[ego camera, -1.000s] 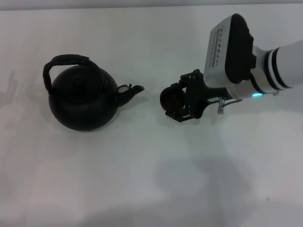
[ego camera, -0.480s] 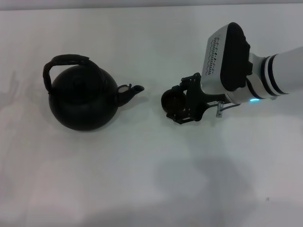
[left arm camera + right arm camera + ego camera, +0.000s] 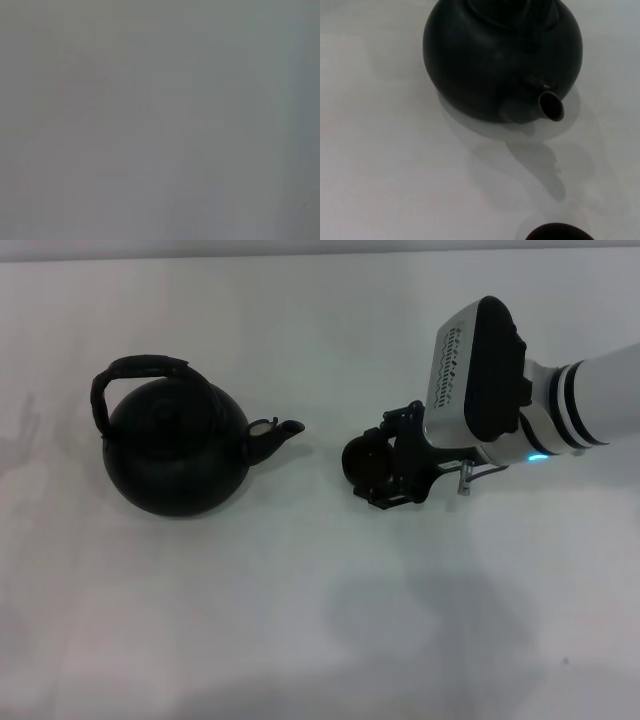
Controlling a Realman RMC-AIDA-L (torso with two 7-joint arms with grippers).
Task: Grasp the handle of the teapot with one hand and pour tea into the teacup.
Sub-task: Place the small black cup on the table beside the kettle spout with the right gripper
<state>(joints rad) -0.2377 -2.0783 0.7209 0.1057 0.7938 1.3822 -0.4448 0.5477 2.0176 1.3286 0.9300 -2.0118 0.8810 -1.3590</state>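
1. The teapot (image 3: pixel 178 452) stands upright on the white worktop (image 3: pixel 300 620), at its left side, spout pointing toward the teacup (image 3: pixel 366 458).
2. The handle (image 3: pixel 135 375) arches over the teapot's top, untouched.
3. The right gripper (image 3: pixel 385 468) is at the teacup, near the spout; its fingers appear clamped on the teacup.
4. The left gripper appears in no view; finger state cannot be told.

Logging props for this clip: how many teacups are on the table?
1. The teacup sits right of the teapot, facing its spout, with the right gripper around it. None other shows.
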